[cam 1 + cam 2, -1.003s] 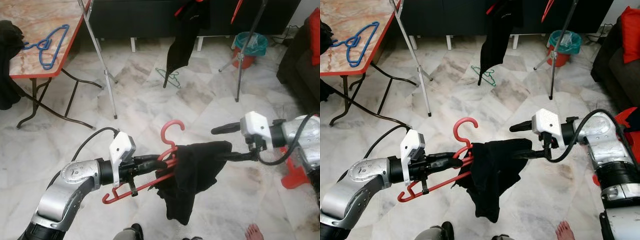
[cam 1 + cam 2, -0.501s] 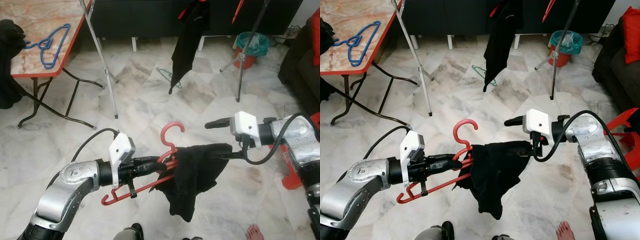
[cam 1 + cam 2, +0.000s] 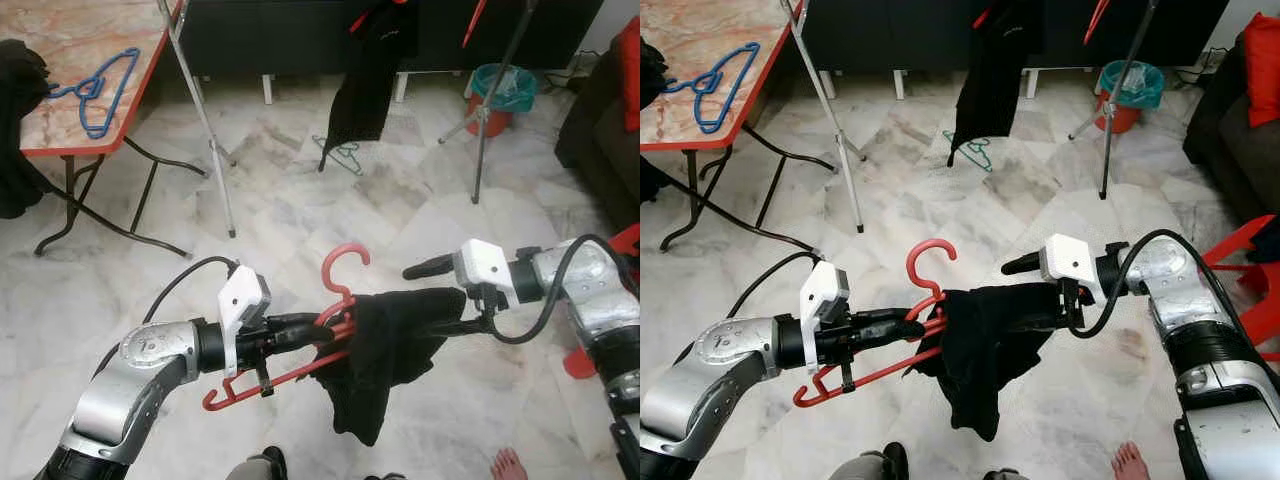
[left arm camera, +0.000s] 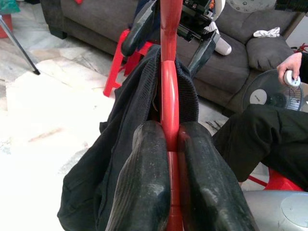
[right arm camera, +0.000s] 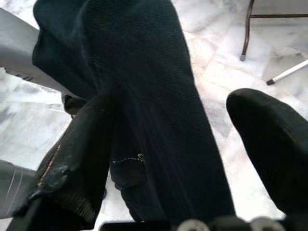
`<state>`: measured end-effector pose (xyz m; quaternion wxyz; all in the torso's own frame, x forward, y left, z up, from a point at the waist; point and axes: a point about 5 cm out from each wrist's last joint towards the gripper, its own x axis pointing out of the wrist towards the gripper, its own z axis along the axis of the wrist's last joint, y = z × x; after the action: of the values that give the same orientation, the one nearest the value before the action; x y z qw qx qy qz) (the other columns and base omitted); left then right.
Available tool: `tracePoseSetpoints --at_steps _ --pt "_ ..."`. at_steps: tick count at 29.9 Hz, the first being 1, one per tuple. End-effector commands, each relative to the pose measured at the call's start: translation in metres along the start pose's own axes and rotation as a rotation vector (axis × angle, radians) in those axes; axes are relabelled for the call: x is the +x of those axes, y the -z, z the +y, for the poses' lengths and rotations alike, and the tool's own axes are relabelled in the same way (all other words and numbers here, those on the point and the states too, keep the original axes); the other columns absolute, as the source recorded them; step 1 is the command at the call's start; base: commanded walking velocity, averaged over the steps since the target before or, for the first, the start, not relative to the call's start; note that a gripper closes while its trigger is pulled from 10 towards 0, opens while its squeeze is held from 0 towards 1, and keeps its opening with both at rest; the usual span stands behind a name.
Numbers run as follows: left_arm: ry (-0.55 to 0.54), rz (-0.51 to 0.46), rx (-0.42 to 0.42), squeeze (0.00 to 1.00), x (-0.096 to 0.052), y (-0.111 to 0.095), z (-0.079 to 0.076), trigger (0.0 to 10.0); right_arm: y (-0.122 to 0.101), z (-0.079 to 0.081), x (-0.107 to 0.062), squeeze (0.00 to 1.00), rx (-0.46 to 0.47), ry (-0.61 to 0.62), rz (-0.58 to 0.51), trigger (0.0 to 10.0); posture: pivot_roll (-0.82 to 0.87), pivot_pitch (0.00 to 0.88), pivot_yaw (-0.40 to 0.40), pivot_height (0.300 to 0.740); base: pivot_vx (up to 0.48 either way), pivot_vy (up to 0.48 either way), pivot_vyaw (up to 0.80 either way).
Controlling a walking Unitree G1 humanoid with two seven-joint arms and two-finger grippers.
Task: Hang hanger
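Our left gripper (image 4: 166, 159) clamps one red hanger (image 3: 335, 290); our spread right gripper (image 3: 1025, 290) seemingly straddles one black garment (image 5: 144, 96).

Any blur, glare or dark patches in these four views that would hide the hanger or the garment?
Head views: sharp and evenly lit, the red hanger and black garment clear against pale marble. Left wrist view: the left gripper fingers are soft and close, floor at one side washed out bright. Right wrist view: garment weave is crisp, though its folds go very dark; the near finger is blurred.
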<state>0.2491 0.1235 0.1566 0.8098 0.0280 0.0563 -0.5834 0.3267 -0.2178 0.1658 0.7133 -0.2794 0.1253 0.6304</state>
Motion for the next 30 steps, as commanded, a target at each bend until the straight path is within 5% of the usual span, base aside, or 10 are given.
tracePoseSetpoints --at_steps 1,30 --pt "0.040 -0.039 0.013 0.00 0.0007 -0.0078 -0.0059 10.0 0.0049 0.0033 0.0023 0.00 0.018 -0.013 0.009 0.0 0.03 0.177 0.011 0.740 0.000 0.000 0.00" --pt "0.050 -0.041 0.013 0.00 0.0014 -0.0082 -0.0070 10.0 0.0075 0.0053 0.0082 0.00 0.028 -0.019 0.003 0.0 0.03 0.173 0.009 0.740 0.000 0.000 0.00"
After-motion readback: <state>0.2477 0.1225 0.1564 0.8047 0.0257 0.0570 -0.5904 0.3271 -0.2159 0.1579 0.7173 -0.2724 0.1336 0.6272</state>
